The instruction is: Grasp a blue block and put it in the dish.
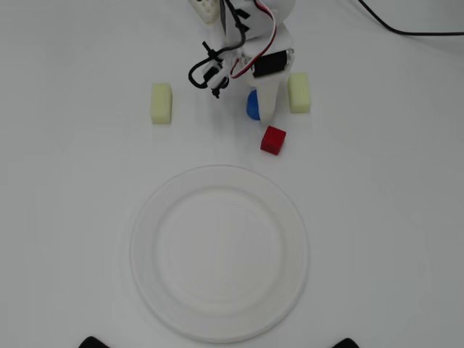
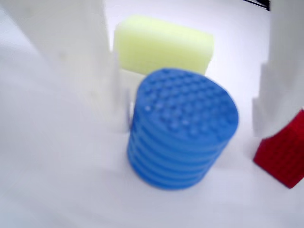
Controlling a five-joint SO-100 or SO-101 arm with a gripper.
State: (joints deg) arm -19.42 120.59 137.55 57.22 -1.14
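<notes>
A: Closest to the wrist camera stood the blue block, upright on the white surface, ribbed on its side and bumpy on top.

B: And the pincer?

A: Closing. One white finger rose on the left of that view, the other on the right, with the block in the gap between them. Whether the left finger touched the block, I could not tell; the right one stood clear of it.

B: What else was near?

A: A red cube sat just right of the block, by the right finger. A yellow block lay beyond the blue one.

B: From overhead?

A: The arm reached in from the far edge. The blue block was partly hidden under a finger. That yellow block lay just right of the finger, the red cube slightly nearer. Another yellow block lay well apart on the left. The dish sat near the bottom edge, well apart from the blue block, with nothing in it.
</notes>
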